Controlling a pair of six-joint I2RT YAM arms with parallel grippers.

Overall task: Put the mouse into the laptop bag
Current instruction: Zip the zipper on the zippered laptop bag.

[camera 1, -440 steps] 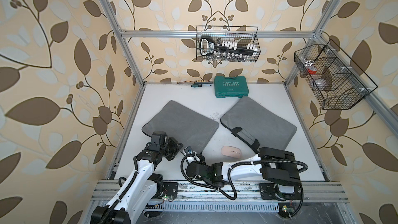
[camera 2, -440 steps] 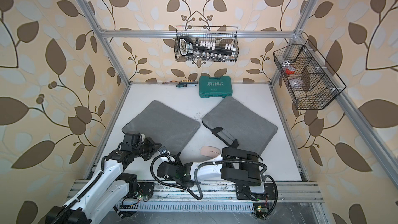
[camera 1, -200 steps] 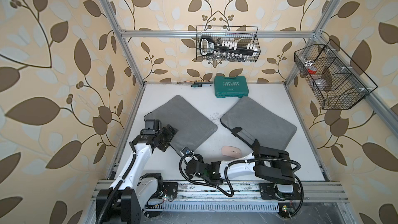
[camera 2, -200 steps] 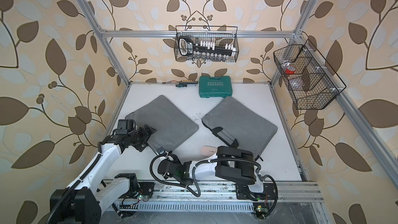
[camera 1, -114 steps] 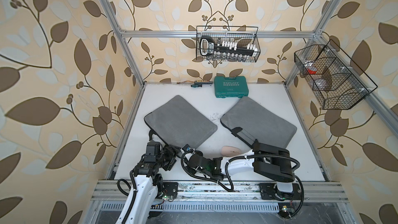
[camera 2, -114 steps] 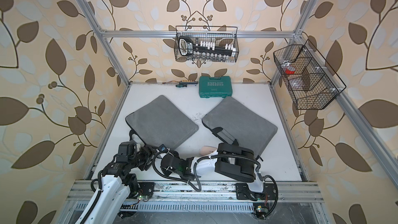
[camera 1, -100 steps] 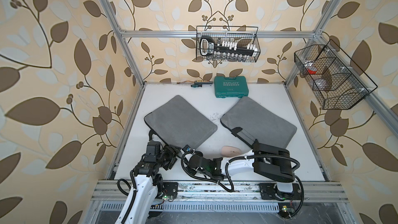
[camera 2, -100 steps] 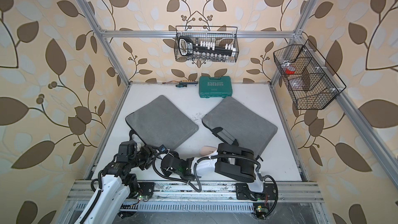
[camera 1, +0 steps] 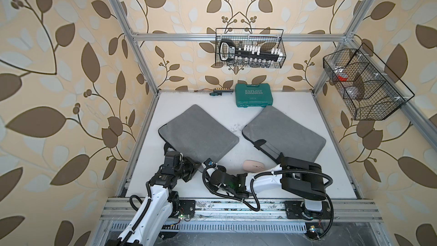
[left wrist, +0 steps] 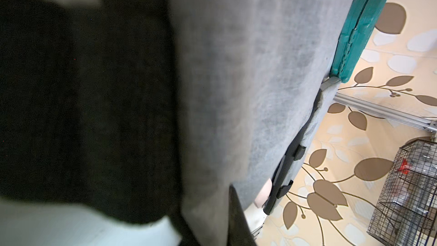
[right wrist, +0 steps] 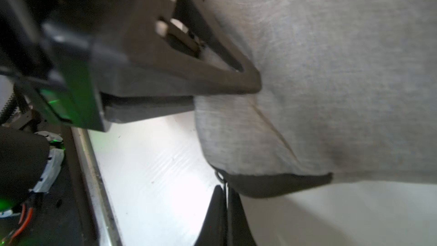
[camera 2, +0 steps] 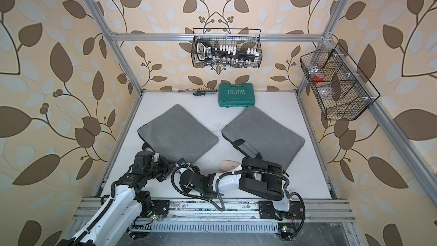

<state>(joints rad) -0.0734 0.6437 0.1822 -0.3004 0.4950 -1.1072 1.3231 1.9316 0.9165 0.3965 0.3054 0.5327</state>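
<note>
1. Looks like the opening step on the laptop bag (camera 1: 198,133), with both arms down at its near corner and no open mouth showing yet.
2. Clamped on the laptop bag's near edge with the left gripper (camera 1: 192,165): closed over a fold of grey fabric, going by the right wrist view.
3. Pinched together at the bag's dark corner with the right gripper (right wrist: 225,192), tips touching. Thin black thread (right wrist: 224,181) running in there, perhaps the zip pull, too small to tell.
4. Spot the pink mouse (camera 1: 253,165) lying on the table (camera 1: 331,173), off that same near corner on the bag's right side, apart from the fabric and untouched.
5. Hold the left clamp firm as the anchor, to stop the soft bag sliding along with the pull.
6. Draw with the right along the bag's edge, low and steady, never upward, to avoid buckling the bag.
7. Mind the mouse during the pull, so as not to sweep it off.
8. Open enough of the mouth for the mouse's full width before freeing either gripper.
9. Leave the second bag (camera 1: 286,133), close by on the laptop bag's right, alone.
</note>
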